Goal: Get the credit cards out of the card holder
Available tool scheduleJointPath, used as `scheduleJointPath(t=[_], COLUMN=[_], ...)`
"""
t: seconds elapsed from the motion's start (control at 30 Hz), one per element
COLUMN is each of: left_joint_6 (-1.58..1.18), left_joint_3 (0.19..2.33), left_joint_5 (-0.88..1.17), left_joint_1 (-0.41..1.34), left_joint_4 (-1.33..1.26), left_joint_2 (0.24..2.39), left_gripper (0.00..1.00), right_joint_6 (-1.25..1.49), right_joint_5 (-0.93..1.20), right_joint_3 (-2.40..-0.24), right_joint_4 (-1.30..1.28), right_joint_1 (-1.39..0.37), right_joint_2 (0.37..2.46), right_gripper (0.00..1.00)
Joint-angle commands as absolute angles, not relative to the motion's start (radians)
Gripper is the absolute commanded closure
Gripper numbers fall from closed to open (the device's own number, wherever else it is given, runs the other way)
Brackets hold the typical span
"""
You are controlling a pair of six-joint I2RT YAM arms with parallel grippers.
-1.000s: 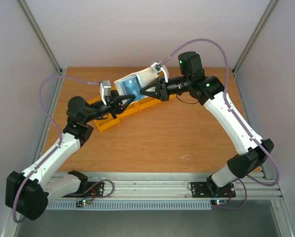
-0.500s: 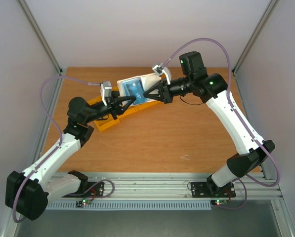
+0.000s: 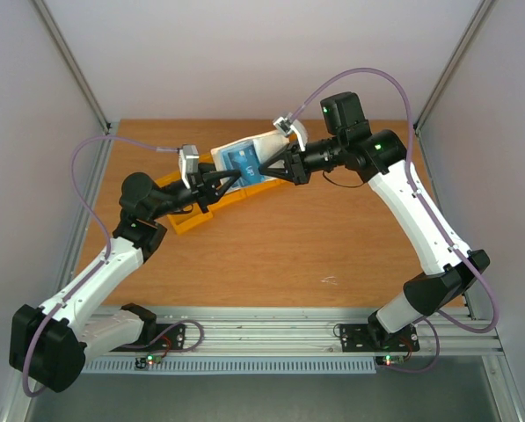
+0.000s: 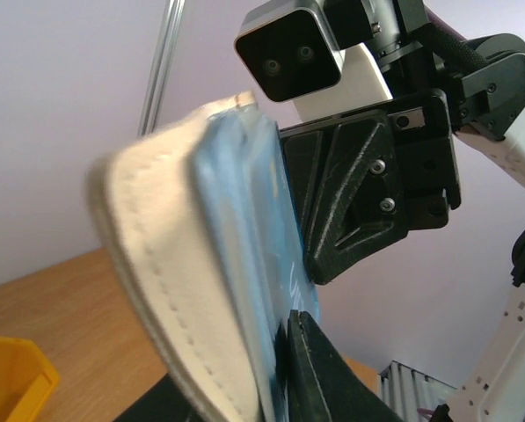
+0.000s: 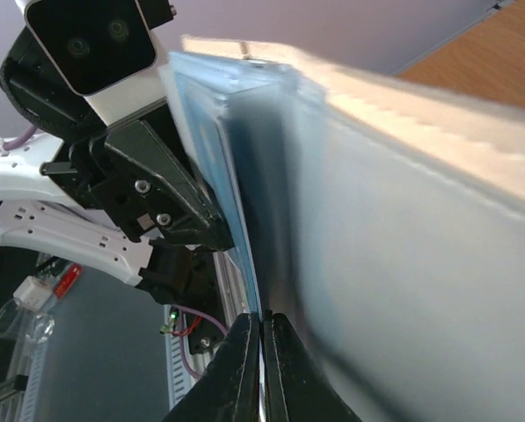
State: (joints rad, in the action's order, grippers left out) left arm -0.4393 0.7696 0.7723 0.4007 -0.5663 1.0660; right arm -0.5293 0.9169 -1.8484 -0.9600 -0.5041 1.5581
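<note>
Upper centre of the overhead frame: card holder (image 3: 255, 148) held off the worktop (image 3: 297, 246) near its far edge, left end effector closed on it. Right end effector alongside; fingertips shut on a thin card or sleeve edge.

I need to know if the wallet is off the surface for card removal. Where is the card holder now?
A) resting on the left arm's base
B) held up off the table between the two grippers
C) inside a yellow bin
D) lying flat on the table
B: the card holder stands clear of the table, clamped in the left gripper, with the right gripper pinching a thin card or sleeve edge at it.
</note>
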Motion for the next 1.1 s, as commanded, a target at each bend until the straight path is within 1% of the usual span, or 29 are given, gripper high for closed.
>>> scheduleJointPath(t=[0.0,0.03,0.07,0.13,0.17,0.23,0.43,0.5,0.93,1.07], left_joint_6=[-0.434,-0.434,-0.435,-0.434,-0.435,-0.436,-0.436,-0.435,-0.432,-0.417], left_joint_3=[0.762,0.761,0.761,0.76,0.759,0.761,0.761,0.762,0.761,0.756], left_joint_5=[0.781,0.779,0.778,0.778,0.778,0.78,0.781,0.781,0.774,0.686], left_joint_1=[0.404,0.403,0.402,0.403,0.404,0.403,0.402,0.402,0.402,0.402], left_joint_4=[-0.611,-0.61,-0.608,-0.607,-0.606,-0.607,-0.605,-0.603,-0.589,-0.484], left_joint_2=[1.044,1.041,1.04,1.039,1.04,1.042,1.042,1.04,1.046,1.044], left_gripper=[0.83,0.83,0.81,0.73,0.72,0.75,0.95,0.99,1.0,1.0], right_joint_6=[-0.563,-0.569,-0.573,-0.574,-0.574,-0.566,-0.578,-0.589,-0.621,-0.64], right_joint_5=[0.898,0.888,0.881,0.877,0.88,0.897,0.879,0.869,0.847,0.808], right_joint_3=[-1.882,-1.882,-1.884,-1.887,-1.889,-1.891,-1.894,-1.896,-1.908,-1.911], right_joint_4=[-0.986,-0.995,-1.002,-1.011,-1.014,-1.007,-1.014,-1.028,-1.084,-1.118], right_joint_1=[-0.498,-0.496,-0.492,-0.487,-0.486,-0.486,-0.484,-0.476,-0.423,-0.366], right_joint_2=[1.554,1.553,1.552,1.551,1.55,1.552,1.548,1.548,1.531,1.512], right_gripper=[0.99,0.99,0.99,0.99,0.99,0.99,0.99,0.99,0.99,0.99])
